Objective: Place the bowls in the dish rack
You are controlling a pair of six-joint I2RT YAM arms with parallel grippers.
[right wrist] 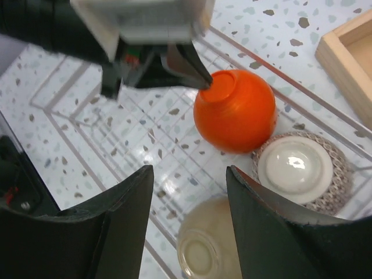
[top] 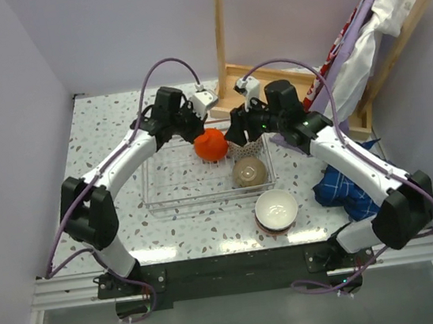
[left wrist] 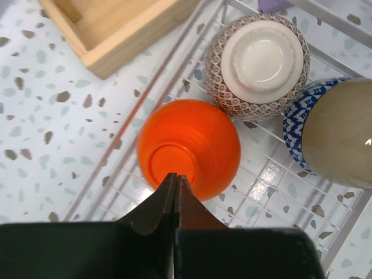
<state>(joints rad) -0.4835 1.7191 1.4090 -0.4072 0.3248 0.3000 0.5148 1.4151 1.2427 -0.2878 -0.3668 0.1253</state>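
Note:
The wire dish rack [top: 165,193] lies mid-table. In it, all upside down, are a plain orange bowl [top: 211,144], a patterned bowl [top: 253,150] and a tan bowl [top: 249,173]. My left gripper [top: 198,130] is shut, its tips [left wrist: 175,175] in the air above the orange bowl [left wrist: 197,139]. My right gripper [right wrist: 189,174] is open and empty, hovering above the tan bowl [right wrist: 212,244]. It also sees the orange bowl [right wrist: 238,113] and the patterned bowl [right wrist: 296,168]. A white bowl [top: 276,208] sits upright on the table in front of the rack, stacked on another.
A wooden tray [top: 269,79] stands behind the rack at the back right. A blue checked cloth [top: 348,188] lies right of the rack. A wooden frame with hanging cloths [top: 374,21] stands at the far right. The tan bowl has a blue-patterned rim [left wrist: 293,125].

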